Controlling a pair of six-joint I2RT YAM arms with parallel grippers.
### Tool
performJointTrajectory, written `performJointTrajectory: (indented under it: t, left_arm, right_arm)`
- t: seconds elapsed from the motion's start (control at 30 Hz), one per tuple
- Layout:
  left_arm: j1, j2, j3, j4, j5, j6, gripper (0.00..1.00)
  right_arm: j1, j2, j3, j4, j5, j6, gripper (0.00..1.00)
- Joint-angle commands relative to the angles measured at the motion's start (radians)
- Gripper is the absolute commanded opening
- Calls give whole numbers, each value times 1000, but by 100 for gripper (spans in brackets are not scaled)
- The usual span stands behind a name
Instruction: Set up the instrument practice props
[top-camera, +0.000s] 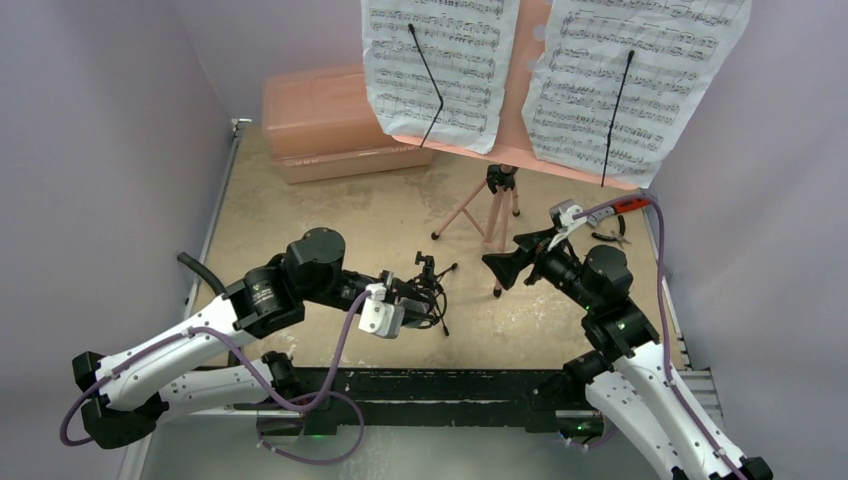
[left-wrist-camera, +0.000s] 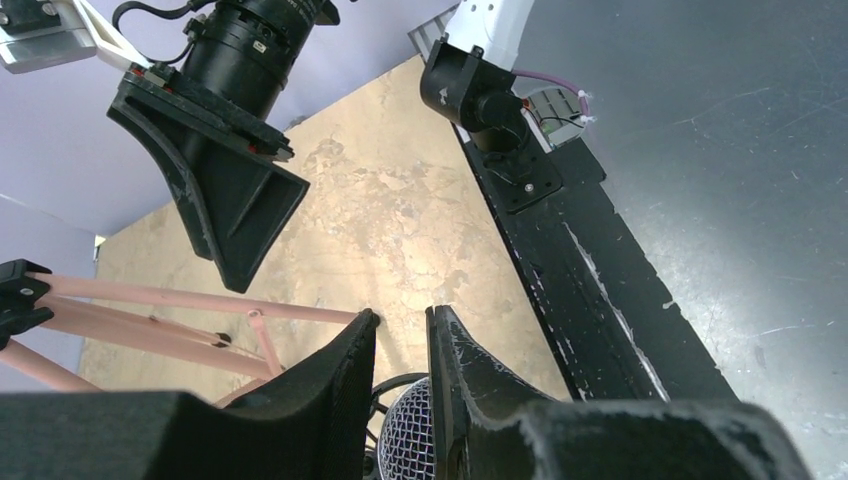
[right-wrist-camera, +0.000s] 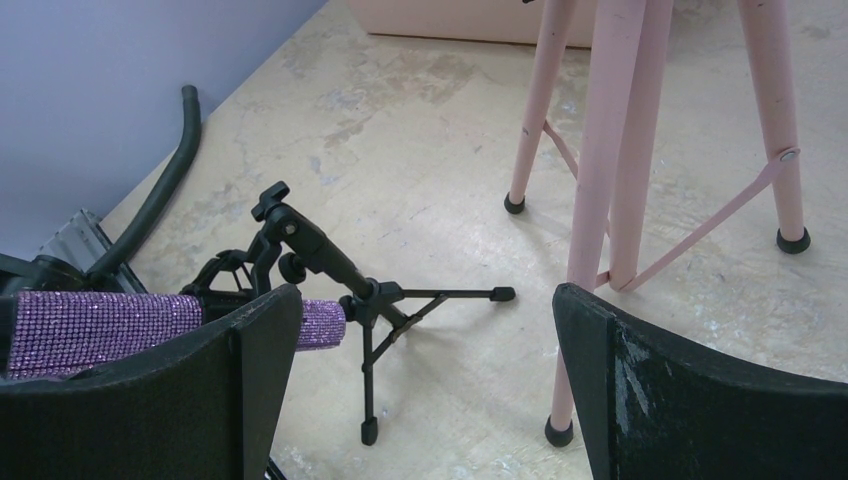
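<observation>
Back-left of the music stand (top-camera: 515, 120), the case (top-camera: 330, 120) sits lidded, its contents hidden. The left gripper (left-wrist-camera: 400, 315) has its jaws narrow around the microphone (right-wrist-camera: 100, 325); the right gripper (right-wrist-camera: 428, 295) gapes wide.

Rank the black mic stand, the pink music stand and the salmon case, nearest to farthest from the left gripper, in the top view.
1. Small black mic stand, right beside the jaws of the left gripper.
2. Pink music stand, farther back, toward the right.
3. Salmon case, back left, farthest.
</observation>
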Motion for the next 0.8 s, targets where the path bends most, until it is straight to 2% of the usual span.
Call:
performJointTrajectory:
  t: [0.0, 0.43, 0.77]
  left_arm:
    - [1, -13, -30, 21, -26, -11, 24]
    - [2, 26, -86, 11, -175, 27, 20]
    - [2, 106, -38, -39, -190, 34, 19]
  right_arm:
    - [1, 11, 9, 49, -11, 6, 98]
    - [-1, 13, 10, 45, -14, 2, 98]
    - [-1, 6, 19, 27, -13, -5, 98]
